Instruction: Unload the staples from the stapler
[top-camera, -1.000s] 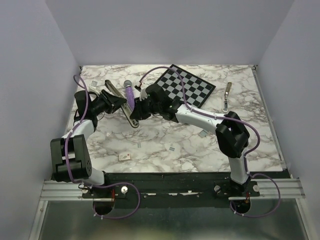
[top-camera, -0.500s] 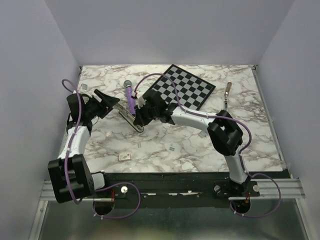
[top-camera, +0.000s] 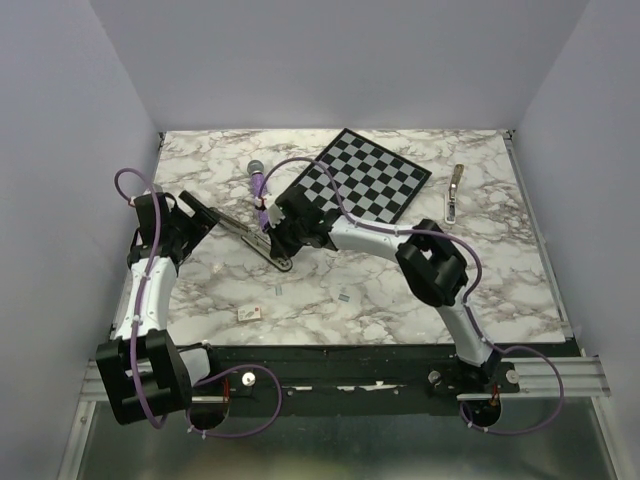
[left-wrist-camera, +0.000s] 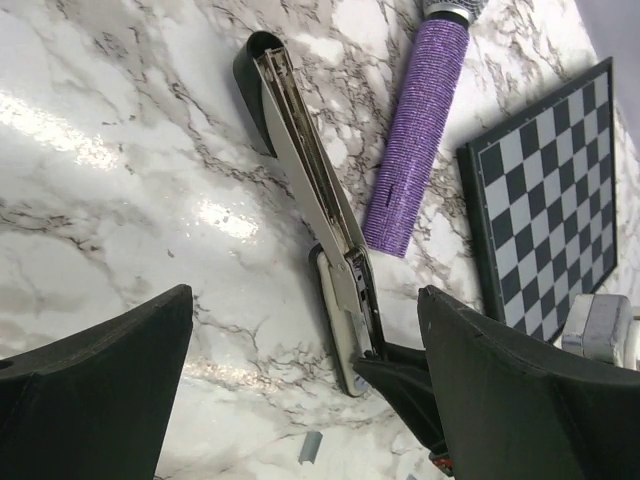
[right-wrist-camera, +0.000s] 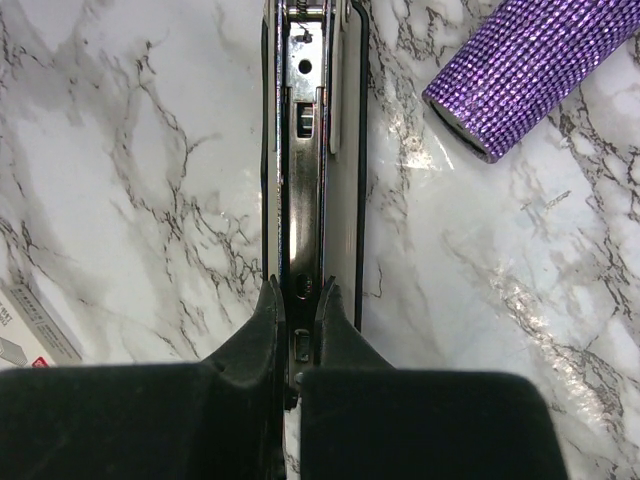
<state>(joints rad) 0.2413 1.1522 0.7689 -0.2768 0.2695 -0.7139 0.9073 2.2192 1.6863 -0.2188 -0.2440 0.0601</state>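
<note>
The stapler (top-camera: 250, 240) lies swung open on the marble table, its cream arm and black end (left-wrist-camera: 300, 150) stretched away from its base (left-wrist-camera: 340, 320). My right gripper (top-camera: 282, 240) is shut on the stapler's dark metal rail (right-wrist-camera: 305, 150). In the right wrist view its two fingertips pinch that rail from both sides (right-wrist-camera: 300, 290). My left gripper (top-camera: 198, 216) hangs open to the stapler's left, its jaws wide apart and touching nothing (left-wrist-camera: 305, 300). A loose strip of staples (left-wrist-camera: 310, 447) lies on the table near the base.
A purple glitter cylinder (top-camera: 260, 186) lies right beside the stapler, and a chessboard (top-camera: 365, 185) sits behind the right arm. A slim metal object (top-camera: 455, 192) lies at the far right. A small box (top-camera: 248, 313) and scattered staple strips (top-camera: 345, 295) lie near the front.
My left gripper opened, let go of the stapler and drew back to the left. My right gripper closed onto the stapler's rail, and the stapler shifted slightly toward the front.
</note>
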